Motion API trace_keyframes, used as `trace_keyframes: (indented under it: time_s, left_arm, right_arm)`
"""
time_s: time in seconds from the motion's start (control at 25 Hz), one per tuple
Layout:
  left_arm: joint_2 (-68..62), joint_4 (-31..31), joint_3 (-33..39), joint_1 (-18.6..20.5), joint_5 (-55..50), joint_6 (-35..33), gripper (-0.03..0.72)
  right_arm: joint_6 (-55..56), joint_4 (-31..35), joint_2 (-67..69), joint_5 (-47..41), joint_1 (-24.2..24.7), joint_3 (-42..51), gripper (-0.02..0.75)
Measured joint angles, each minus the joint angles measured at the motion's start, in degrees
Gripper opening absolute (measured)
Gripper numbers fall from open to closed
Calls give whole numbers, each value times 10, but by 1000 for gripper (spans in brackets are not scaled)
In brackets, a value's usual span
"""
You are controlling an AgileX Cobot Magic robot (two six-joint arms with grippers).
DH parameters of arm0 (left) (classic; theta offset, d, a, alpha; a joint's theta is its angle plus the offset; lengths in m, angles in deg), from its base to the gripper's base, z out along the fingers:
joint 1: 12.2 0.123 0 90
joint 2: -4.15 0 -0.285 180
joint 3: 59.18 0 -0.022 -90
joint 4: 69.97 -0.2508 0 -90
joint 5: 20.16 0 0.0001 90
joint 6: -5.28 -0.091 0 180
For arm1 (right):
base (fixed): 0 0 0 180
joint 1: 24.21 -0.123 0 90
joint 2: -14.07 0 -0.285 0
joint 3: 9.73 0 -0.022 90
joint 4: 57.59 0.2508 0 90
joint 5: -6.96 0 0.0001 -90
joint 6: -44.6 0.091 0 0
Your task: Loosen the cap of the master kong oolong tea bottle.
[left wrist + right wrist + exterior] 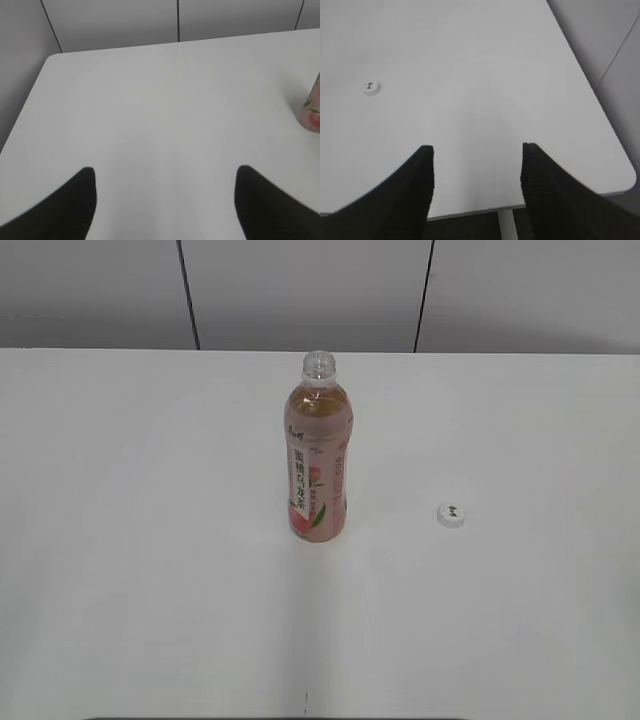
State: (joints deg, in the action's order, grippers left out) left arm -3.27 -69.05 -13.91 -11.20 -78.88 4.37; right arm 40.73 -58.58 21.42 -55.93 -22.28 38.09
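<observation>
Near the middle of the white table (pixel 150 540) we are looking at the master kong oolong tea bottle (pixel 318 455), which is standing upright with its long axis vertical and its threaded neck bare. The cap (pixel 451 515) is already off: it is lying flat on the table, well apart from the bottle, to its right and about as near. We are holding both arms back at the near edge, out of the exterior view. Our left gripper (pixel 165 200) is showing its fingers (pixel 65 210) spread wide over bare table, with only the bottle's base cut off at the right edge of that view. Our right gripper (pixel 477 190) is also spread wide, holding nothing, and the cap is sitting far and left of its fingertips (pixel 422 165), so we are judging this arm the nearer one. The cap's logo is too small to read.
</observation>
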Motion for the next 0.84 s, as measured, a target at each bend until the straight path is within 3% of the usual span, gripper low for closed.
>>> trace_keyframes:
  time_s: [0.2,0.84]
  left_arm:
    - [0,0,0,-5,0,0,515]
    - [0,0,0,-6,0,0,515]
  right_arm:
    - [0,0,0,0,29,0,424]
    - [1,0,0,0,30,0,424]
